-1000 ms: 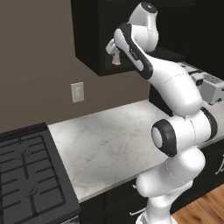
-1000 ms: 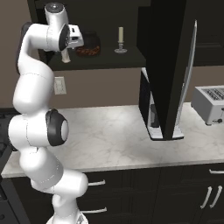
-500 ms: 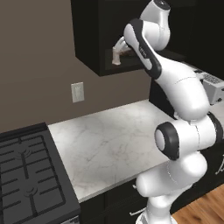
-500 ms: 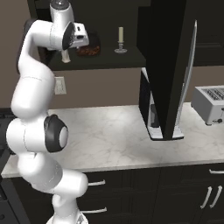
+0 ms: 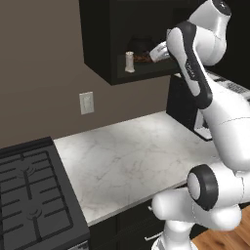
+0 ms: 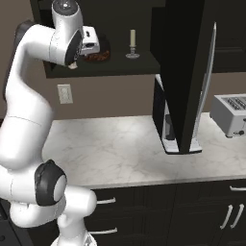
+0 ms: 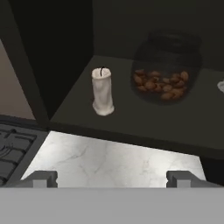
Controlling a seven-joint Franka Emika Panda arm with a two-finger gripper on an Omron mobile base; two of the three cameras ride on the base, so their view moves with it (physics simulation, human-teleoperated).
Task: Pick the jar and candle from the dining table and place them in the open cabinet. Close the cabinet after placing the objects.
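The jar (image 7: 166, 65), clear glass with brown chunks and a dark lid, stands on the shelf of the open black cabinet (image 6: 120, 69). It also shows as the jar (image 6: 102, 55) and the jar (image 5: 140, 52). The candle (image 6: 132, 42), a slim taper on a silvery holder, stands to its right on the same shelf. My gripper (image 7: 112, 178) is open with nothing between its fingers, just outside the shelf's front edge and apart from the jar. From the sides it is the gripper (image 6: 95, 46) and the gripper (image 5: 157, 52). The dining table is out of view.
A stubby white candle with a dark wick (image 7: 103, 92) stands at the shelf's front left. The cabinet door (image 6: 187, 72) hangs open on the right with its long silver handle (image 6: 207, 86). Below lie a marble counter (image 6: 125, 144), a toaster (image 6: 233, 113) and a stove (image 5: 29, 190).
The hand has drawn away from the shelf's front left, uncovering the stubby candle in the left base view, and the elbow has dropped. Jar and taper candle have not moved.
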